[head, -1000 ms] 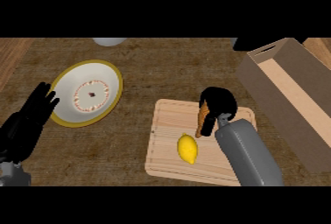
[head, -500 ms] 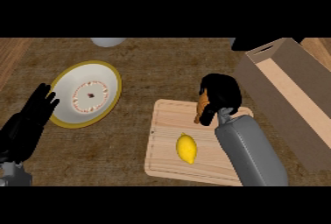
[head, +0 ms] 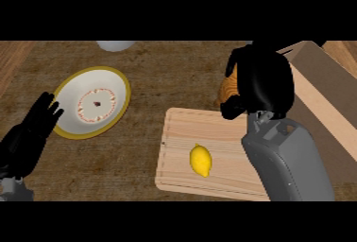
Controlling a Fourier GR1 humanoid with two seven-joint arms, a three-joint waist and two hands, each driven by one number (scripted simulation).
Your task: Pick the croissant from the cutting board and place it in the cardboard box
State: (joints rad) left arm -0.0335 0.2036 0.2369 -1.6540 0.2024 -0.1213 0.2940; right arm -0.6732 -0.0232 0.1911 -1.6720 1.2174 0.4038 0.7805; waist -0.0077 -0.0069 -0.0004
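Holding the croissant (head: 228,85) in my right hand (head: 261,78), I have my fingers curled round it above the desk (head: 160,71), past the far edge of the cutting board (head: 209,137) and just beside the near wall of the cardboard box (head: 317,90), which runs along the right side and is cut off at the upper right corner. Only a sliver of the croissant shows at the left edge of my palm: a golden-brown, ridged curve, with most of it hidden behind my black hand. I cannot tell whether it is over the box opening or short of it, since my hand covers that edge. My grey right forearm (head: 289,160) lies across the right part of the board and hides its right rim. On the bare pale wood of the board lies a lemon (head: 200,160), yellow and oval, well apart from my hand. To the left sits a white plate (head: 90,101) with a yellow rim, tilted in look, and my left hand (head: 31,134) rests open near the left edge, fingers straight. At the top edge a pale round thing (head: 115,45) is cut off; I cannot make out what it is.
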